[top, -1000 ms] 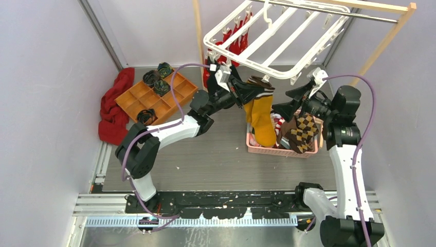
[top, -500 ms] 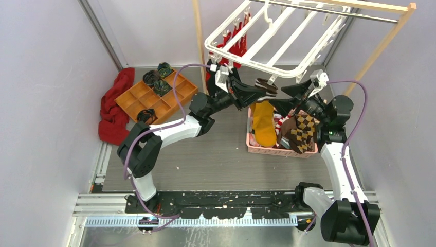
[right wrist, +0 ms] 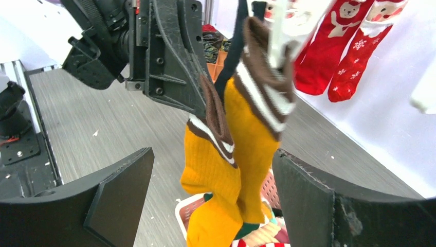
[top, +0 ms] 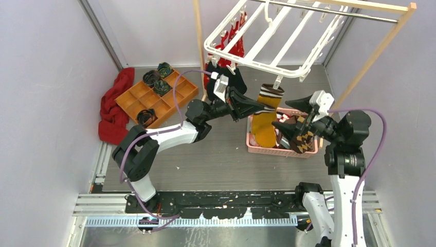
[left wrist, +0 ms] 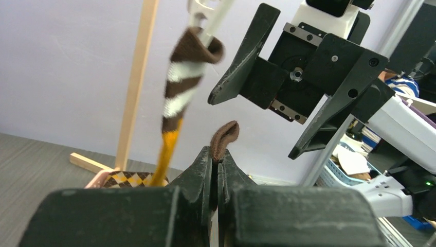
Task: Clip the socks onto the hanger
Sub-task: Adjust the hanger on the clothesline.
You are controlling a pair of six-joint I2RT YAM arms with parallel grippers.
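Socks, a mustard-yellow pair, were split up now; on the left, the left end effector [top: 266, 109] was shut tight on the brown cuff of the held sock [left wrist: 225, 138], and was about as high as a moment before; in the middle, the clipped sock [top: 271, 92] hung by its cuff from a clip [top: 277, 81] on the hanger [top: 241, 62], over the basket [top: 277, 151]; on the right, the right end effector [top: 281, 114] had backed away from the hanger, jaws wide, holding nothing; so one sock looked done, and the held one, just beside it, seemed next.
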